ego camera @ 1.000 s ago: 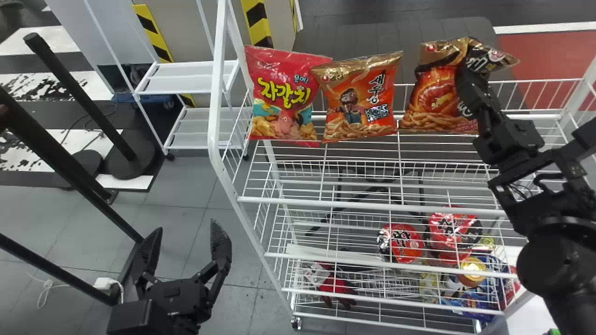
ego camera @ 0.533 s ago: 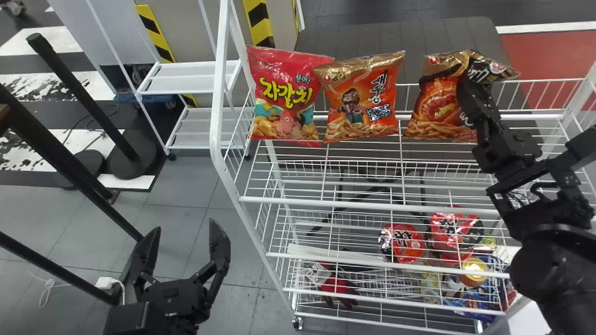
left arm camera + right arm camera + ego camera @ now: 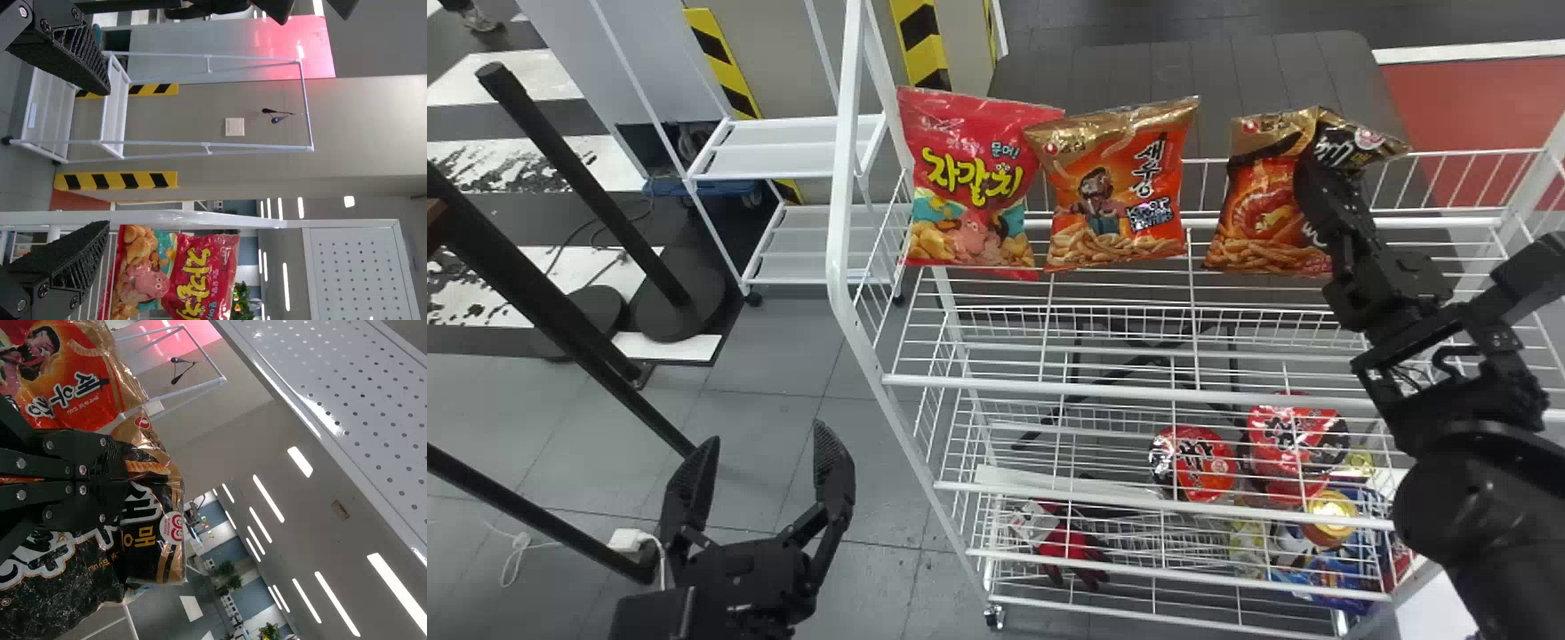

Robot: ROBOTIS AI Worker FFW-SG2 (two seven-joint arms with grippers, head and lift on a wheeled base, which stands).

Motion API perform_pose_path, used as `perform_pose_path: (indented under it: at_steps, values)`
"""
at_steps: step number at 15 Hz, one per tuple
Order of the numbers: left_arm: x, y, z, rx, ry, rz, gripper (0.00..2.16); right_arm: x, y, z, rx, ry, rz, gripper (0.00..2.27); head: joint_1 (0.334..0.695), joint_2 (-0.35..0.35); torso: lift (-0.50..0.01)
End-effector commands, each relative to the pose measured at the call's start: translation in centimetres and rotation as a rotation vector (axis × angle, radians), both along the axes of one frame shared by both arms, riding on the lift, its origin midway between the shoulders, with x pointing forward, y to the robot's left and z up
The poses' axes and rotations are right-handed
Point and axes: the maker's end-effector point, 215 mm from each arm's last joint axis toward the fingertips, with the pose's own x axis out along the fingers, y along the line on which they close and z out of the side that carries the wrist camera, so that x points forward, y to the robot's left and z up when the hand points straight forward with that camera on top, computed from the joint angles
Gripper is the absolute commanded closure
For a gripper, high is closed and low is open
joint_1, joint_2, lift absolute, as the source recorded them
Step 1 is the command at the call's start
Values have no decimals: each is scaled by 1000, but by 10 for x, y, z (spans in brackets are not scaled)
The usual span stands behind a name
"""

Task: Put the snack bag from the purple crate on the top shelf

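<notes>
1. Right gripper point(image 3: 1319, 173) is pinching the snack bag point(image 3: 1258, 209), fingers pressing together on the film.
2. Bag is sitting right at the fingertips. Head view: fingers are crossing its right part, orange front is showing to their left, black-and-gold top corner is sticking out past them to the right.
3. Right wrist view: film is bunching around the tips, gold edge is extending beyond them, black panel is spreading alongside the fingers.
4. Bag is standing roughly upright at the right end of the row, at the top shelf point(image 3: 1103, 390). Can't tell if its bottom is bearing on the wires.
5. Middle orange bag point(image 3: 1116, 191) is standing just left of it, small gap showing between the two in head view. Red bag point(image 3: 974, 182) is standing at the row's left end, its edge touching or overlapping the orange one; can't tell which.
6. Left gripper point(image 3: 763, 437) is idling left of the rack, well apart from the snack bag, fingers spreading wide.
7. Red noodle bowls point(image 3: 1193, 464) are sitting lower in the rack.
</notes>
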Motion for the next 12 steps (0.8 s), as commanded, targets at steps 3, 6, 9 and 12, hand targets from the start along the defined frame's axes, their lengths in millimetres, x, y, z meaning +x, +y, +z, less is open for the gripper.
perform_pose_path:
  at_steps: [3,6,9,12]
  values:
    - [-1,0,2,-1,-8,0,124,3,5,-7,-9,27,14,1723,695,196,0]
    - [0,0,2,-1,-8,0,124,7,7,-16,-5,57,27,1096,695,199,0]
    - [1,1,1,0,-6,1,124,8,11,-14,-4,60,40,97,695,201,0]
    - [1,1,1,0,-6,2,124,8,17,-12,-3,61,63,76,695,205,0]
